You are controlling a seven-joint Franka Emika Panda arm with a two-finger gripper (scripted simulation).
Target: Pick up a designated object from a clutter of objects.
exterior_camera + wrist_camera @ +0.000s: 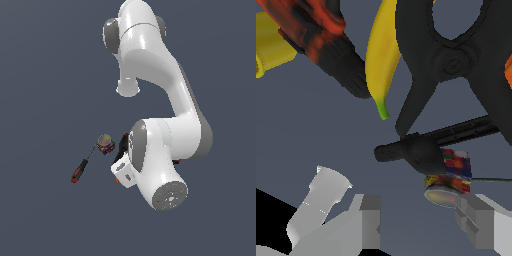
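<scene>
Clamp crowded on every side as open gripper hangs above it

Clutter is hidden almost wholly in the exterior view by the white Franka arm (160, 150); only the red-handled screwdriver (80, 170), the small printed can (105, 144) and a sliver of black beside the wrist are seen there. The rest is shown by the wrist view alone.

In that view the large black A-shaped spring clamp (456, 65), the designated object, is seen spread wide, an orange tip just showing at the frame edge. Close beside it the yellow banana (382, 55) is laid, then the red-and-black power drill (321, 40), and beyond that the yellow cup (271, 45). The printed can (450, 177) is seen near one clamp arm, with the screwdriver's black shaft (466, 130) running out to the right from beside the can.

The grey two-finger gripper (423, 227) is seen with its fingers well apart and nothing between them; the can is nearest to one finger.

Risk is judged to lie in that crowding: on a straight descent the can could be struck or pinched instead of the clamp. The clamp's sloping arms could also slip from the pads, and the banana or screwdriver could be dragged along.
</scene>
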